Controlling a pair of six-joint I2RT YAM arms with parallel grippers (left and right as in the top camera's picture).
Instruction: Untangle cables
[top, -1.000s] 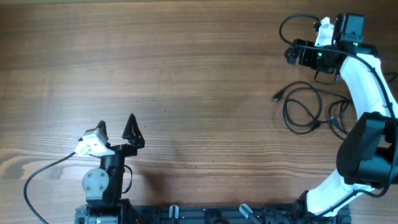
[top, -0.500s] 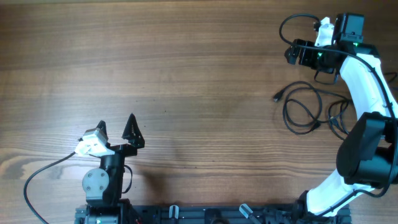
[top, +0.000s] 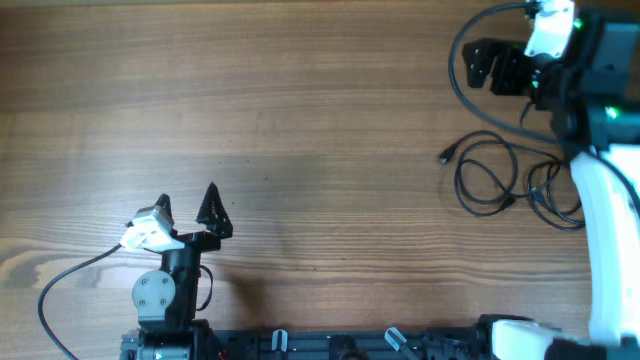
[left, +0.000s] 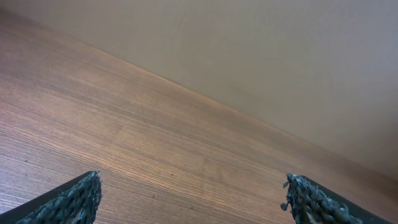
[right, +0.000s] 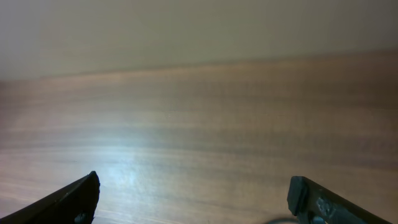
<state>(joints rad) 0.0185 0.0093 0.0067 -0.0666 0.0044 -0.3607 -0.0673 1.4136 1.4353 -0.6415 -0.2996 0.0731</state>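
Note:
The cables (top: 487, 172) lie as loose thin black loops on the wooden table at the right, with a small plug end (top: 446, 155) pointing left and a second loop (top: 553, 196) further right. My right gripper (top: 492, 68) is raised above the table's far right corner, beyond the cables, open and empty; its wrist view (right: 194, 194) shows only bare wood between the fingers. My left gripper (top: 187, 205) is open and empty at the near left, far from the cables; its wrist view (left: 193, 194) shows bare wood too.
The right arm's own thicker black wire (top: 458, 55) loops out beside the gripper. The left arm's wire (top: 60, 280) curves over the near left of the table. The table's far edge (left: 261, 121) meets a plain wall.
My right arm has lifted and swung up and to the right, so it looks larger from overhead. The cables and the left arm have not moved.

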